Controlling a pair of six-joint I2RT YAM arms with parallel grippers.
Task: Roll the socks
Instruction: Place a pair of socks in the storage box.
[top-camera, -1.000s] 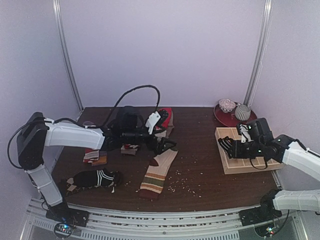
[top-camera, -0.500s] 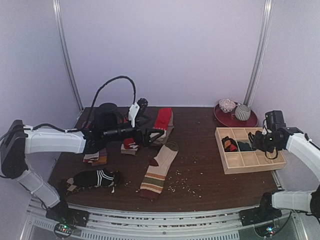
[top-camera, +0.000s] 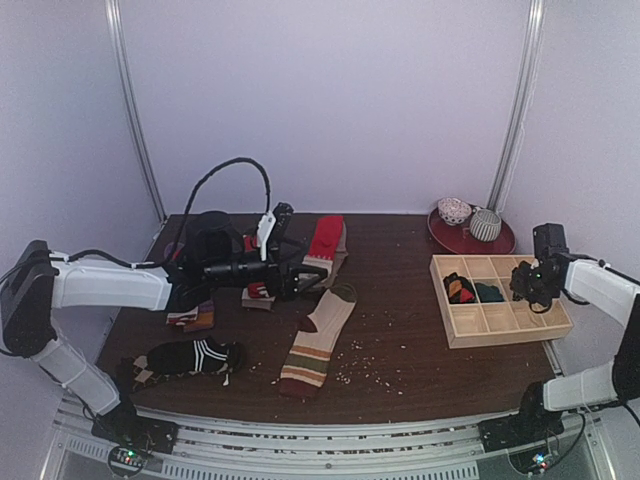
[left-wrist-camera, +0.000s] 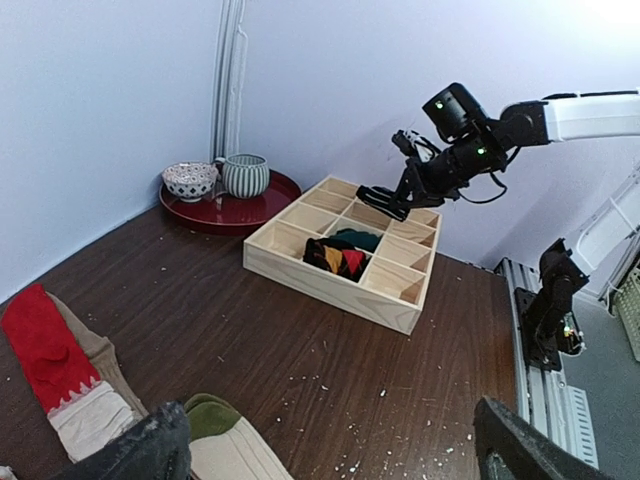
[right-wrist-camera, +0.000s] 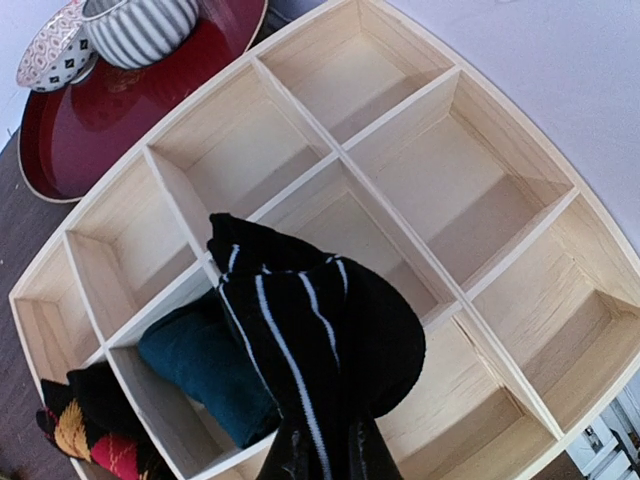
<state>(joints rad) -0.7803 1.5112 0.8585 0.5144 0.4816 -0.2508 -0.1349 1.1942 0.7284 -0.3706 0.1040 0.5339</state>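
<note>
My right gripper (top-camera: 527, 285) hangs over the right side of the wooden tray (top-camera: 500, 330), shut on a rolled black sock with thin white stripes (right-wrist-camera: 320, 340) that hides its fingertips. My left gripper (top-camera: 303, 276) hovers wide open and empty over the table's middle left. Its dark fingers (left-wrist-camera: 140, 455) frame the green toe of a beige banded sock (left-wrist-camera: 215, 440). That beige sock (top-camera: 318, 345) lies flat. A red sock with a beige cuff (top-camera: 325, 238) lies behind it, and another black striped sock (top-camera: 190, 357) lies near the front left.
The tray holds a teal roll (right-wrist-camera: 200, 370) and an argyle roll (right-wrist-camera: 90, 430); its other compartments show bare wood. A red plate (top-camera: 450, 235) with two cups stands behind it. Small sock piles (top-camera: 190, 315) lie under the left arm. White crumbs dot the table.
My right gripper has swung from the tray's left part to its right side, still holding the black striped sock. My left gripper has drawn back a little to the left.
</note>
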